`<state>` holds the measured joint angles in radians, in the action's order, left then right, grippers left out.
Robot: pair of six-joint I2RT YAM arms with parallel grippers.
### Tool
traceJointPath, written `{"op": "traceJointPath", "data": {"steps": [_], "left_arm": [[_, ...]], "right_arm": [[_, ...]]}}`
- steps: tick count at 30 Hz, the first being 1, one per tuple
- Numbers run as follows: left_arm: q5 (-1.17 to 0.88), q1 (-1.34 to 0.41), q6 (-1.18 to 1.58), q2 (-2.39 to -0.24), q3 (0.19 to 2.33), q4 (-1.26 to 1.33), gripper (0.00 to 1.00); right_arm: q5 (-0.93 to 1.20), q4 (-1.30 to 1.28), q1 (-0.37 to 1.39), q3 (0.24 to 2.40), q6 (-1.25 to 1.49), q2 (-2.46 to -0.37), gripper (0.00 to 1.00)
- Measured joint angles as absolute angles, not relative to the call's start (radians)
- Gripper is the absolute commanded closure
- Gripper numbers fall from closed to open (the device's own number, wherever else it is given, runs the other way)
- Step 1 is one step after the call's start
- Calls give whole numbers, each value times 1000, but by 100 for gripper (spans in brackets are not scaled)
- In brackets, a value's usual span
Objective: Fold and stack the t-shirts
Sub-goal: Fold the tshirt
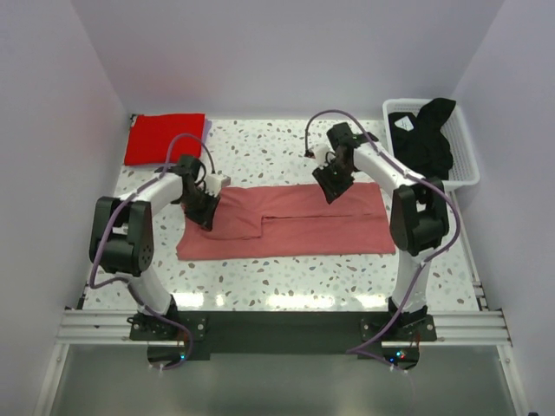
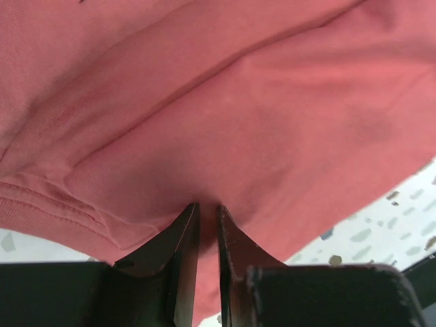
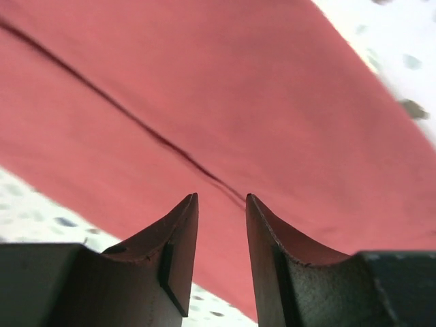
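Salmon-pink t-shirt [image 1: 295, 227]: folded lengthwise into a long flat band, a fold edge stepping across its middle, spread out left of the white basket [image 1: 466, 160] and nearer than it. Bright red t-shirt [image 1: 165, 139]: folded into a neat flat rectangle, far left of the basket, level with it. Black t-shirt [image 1: 425, 139]: crumpled, unfolded, inside the basket.

Top view: bright, even overhead ltg; glare patches on table [image 1: 286, 299] near front edge, shadows soft and short. Left wrist view: pink shirt [image 2: 272, 102] sharp, w/ dark shadow at left fingers [image 2: 187, 231]. Right wrist view: blurred, table overexposed top-rt, right fingers [image 3: 180, 231] underlit.
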<state>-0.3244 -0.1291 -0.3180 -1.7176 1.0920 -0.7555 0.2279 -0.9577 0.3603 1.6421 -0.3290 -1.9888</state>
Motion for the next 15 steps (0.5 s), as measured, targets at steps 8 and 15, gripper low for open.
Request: {"op": "traceJointPath", "data": {"steps": [8, 15], "left_arm": [[-283, -130, -285, -1833, 1161, -770, 80], [-283, -145, -272, -2078, 1507, -915, 80]], "right_arm": [[61, -942, 304, 1584, -478, -2001, 64], [34, -945, 250, 1562, -540, -2002, 65]]}}
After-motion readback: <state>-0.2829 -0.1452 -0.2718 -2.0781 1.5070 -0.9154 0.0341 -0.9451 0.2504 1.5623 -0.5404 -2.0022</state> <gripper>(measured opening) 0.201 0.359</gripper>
